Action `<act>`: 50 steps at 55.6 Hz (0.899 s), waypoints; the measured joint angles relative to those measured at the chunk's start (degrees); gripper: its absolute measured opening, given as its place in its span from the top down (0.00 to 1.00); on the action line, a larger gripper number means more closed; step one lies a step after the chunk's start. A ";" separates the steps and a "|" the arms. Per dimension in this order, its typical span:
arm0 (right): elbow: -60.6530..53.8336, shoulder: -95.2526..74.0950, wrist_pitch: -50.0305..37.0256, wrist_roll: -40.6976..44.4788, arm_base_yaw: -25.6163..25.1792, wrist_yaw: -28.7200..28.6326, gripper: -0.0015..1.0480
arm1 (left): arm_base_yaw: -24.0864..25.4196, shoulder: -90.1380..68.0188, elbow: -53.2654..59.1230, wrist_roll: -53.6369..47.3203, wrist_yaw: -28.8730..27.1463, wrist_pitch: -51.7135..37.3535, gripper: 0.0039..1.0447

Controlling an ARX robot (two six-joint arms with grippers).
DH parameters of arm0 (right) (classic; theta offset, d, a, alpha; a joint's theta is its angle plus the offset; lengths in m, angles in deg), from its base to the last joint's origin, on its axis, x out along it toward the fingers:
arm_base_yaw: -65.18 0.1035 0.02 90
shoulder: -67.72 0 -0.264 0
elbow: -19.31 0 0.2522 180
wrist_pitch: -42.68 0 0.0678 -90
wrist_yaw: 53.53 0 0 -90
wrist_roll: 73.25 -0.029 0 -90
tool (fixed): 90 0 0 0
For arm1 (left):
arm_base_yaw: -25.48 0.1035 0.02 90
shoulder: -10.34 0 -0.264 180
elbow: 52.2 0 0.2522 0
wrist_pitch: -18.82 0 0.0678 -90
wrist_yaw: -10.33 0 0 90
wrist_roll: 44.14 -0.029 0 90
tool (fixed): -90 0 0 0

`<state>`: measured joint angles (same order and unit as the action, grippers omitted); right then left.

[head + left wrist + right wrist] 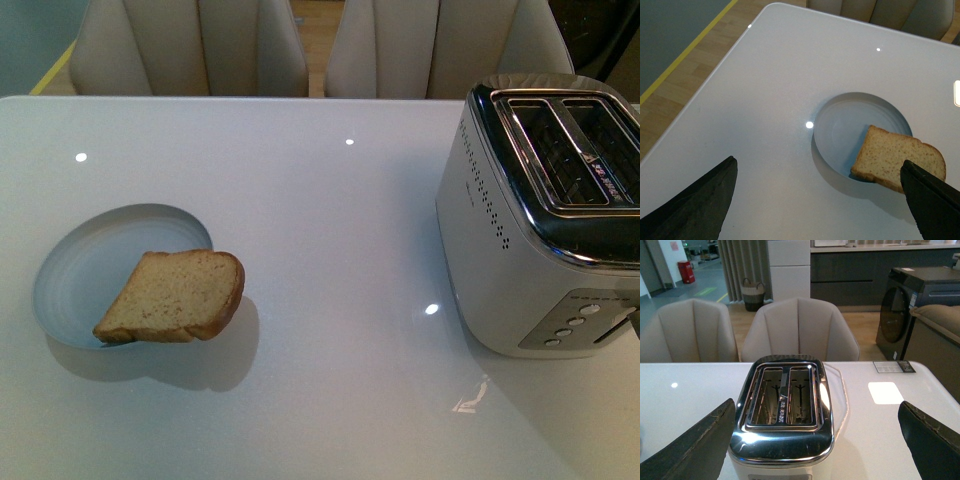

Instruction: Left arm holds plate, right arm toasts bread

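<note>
Left gripper (818, 162): jaws spread wide, nothing between them. Both dark fingers (700, 205) hang clear above the white table (740, 100) and touch nothing.

The plate (845, 120) lies ahead of and below this gripper, in line with the gap between the fingers. It sits flat on the table, and its pale blue-grey well is mostly bare.

The bread (895, 157) lies partly in the plate, at the edge nearer the gripper. One corner is down inside the well, and the rounded crust end hangs out over the rim. In the wrist view one fingertip overlaps the slice's outer edge, but no contact shows.

Right gripper (816, 405): jaws also wide apart and empty, fingers (695, 445) off the table.

The toaster (782, 440) stands directly ahead of and below this gripper, left of the gap's centre. Its two slots (782, 397) are open to the gripper and nothing is in them. Two beige chairs (800, 325) stand beyond the table's far edge.

Front view: neither arm shows. The plate (100, 260) and the toaster (500, 220) are well apart on the table (330, 220). The bread (175, 297) leans tilted on the rim, on the plate's toaster side, and its overhanging end casts a shadow on the table.
</note>
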<state>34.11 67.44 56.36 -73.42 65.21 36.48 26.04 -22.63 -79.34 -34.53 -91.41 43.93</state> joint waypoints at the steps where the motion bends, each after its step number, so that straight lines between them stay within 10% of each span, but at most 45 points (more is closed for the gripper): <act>1: 0.00 0.00 0.00 0.00 0.00 0.00 0.09 | 1.16 -1.97 -0.17 -0.42 1.31 -2.01 0.07; 19: 0.00 0.00 0.00 0.00 0.00 0.00 0.09 | 13.84 -49.00 -10.40 -3.37 14.51 -35.63 0.07; 50: 0.00 0.00 0.00 0.00 0.00 0.00 0.09 | 14.73 -86.40 -18.47 0.57 18.47 -49.72 0.07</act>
<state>34.11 67.44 56.36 -73.42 65.21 36.48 40.77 -109.03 -97.81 -33.97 -72.94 -5.79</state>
